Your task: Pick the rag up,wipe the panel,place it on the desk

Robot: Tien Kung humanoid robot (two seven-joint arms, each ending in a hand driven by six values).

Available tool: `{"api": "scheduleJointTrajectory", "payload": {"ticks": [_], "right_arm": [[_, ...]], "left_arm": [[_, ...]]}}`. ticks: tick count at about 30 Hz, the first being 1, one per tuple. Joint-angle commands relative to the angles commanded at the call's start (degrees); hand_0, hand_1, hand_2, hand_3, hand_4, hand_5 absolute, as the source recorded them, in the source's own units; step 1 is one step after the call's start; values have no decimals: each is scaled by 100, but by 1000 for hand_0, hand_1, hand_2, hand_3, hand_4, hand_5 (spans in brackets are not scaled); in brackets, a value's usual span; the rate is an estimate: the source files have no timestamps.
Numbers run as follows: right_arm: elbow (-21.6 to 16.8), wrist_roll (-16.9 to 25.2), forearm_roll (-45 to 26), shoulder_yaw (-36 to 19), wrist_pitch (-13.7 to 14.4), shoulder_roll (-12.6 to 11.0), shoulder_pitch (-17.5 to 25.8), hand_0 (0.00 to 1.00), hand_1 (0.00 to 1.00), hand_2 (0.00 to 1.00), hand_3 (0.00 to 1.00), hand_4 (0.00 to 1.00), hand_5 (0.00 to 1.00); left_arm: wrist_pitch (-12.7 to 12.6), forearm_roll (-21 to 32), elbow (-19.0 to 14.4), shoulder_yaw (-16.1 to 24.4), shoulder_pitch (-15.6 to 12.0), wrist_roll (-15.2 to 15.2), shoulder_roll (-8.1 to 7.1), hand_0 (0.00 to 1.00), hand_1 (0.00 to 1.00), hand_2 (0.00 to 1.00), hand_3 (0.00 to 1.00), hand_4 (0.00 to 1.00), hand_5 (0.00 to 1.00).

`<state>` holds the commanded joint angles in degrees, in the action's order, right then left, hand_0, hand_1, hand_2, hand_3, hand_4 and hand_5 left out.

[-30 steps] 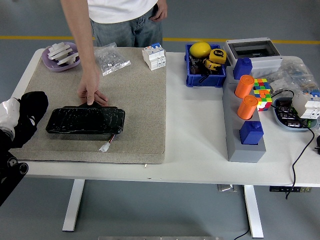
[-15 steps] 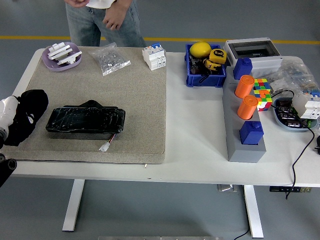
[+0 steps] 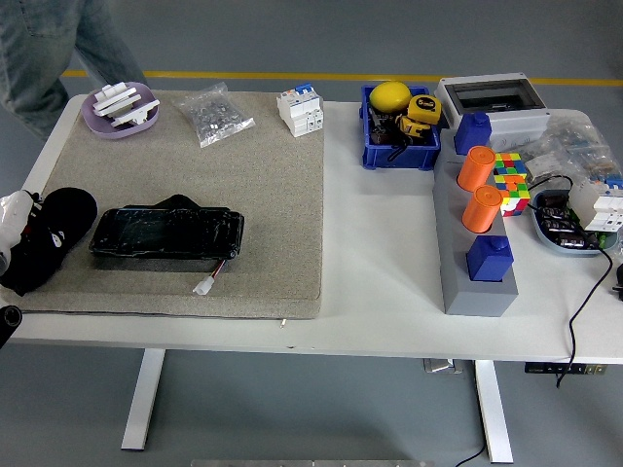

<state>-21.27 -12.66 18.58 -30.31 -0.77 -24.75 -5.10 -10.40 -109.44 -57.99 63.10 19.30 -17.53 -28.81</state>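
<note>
1. My left hand (image 3: 44, 238) sits at the left edge of the mat (image 3: 273, 195), just left of the panel (image 3: 165, 234).
2. It is a dark bundle there; I cannot tell whether my fingers are apart or clamped on anything, and I cannot make out the rag.
3. The panel lies flat on the mat's near-left part, a white plug (image 3: 204, 286) just beside its near right corner.
4. My right hand is out of sight.
5. A person's legs (image 3: 49, 58) stand at the bench's (image 3: 380, 243) far-left corner.
6. A purple dish (image 3: 122, 107), a bag (image 3: 214, 115) and a breaker (image 3: 300, 110) line the mat's far edge.
</note>
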Motion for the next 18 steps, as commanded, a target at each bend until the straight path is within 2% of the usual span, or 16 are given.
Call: {"api": "scheduleJointTrajectory", "payload": {"ticks": [4,5,10,11,18], "right_arm": [[9,-7,-14,22,-3,-4,10,734,594,655,620,998,630],[14,-10,-21,34,-5,-9,12,733,593,654,620,998,629],[31,-15,-50,70,-13,-15,18,733,593,654,620,998,629],[35,-16,-60,82,-14,-16,17,734,593,655,619,998,628],[50,-15,-98,121,-20,-25,19,734,592,654,619,998,627]], "left_arm": [[10,6,-28,46,-25,9,-10,694,830,795,639,896,93],[29,13,-48,55,-35,9,-18,720,845,816,686,929,114],[119,15,-151,122,-88,-14,-39,720,845,816,686,929,114],[137,5,-170,142,-100,-24,-42,741,864,830,761,998,196],[262,-65,-444,366,-255,-137,-98,754,875,845,769,998,180]]}}
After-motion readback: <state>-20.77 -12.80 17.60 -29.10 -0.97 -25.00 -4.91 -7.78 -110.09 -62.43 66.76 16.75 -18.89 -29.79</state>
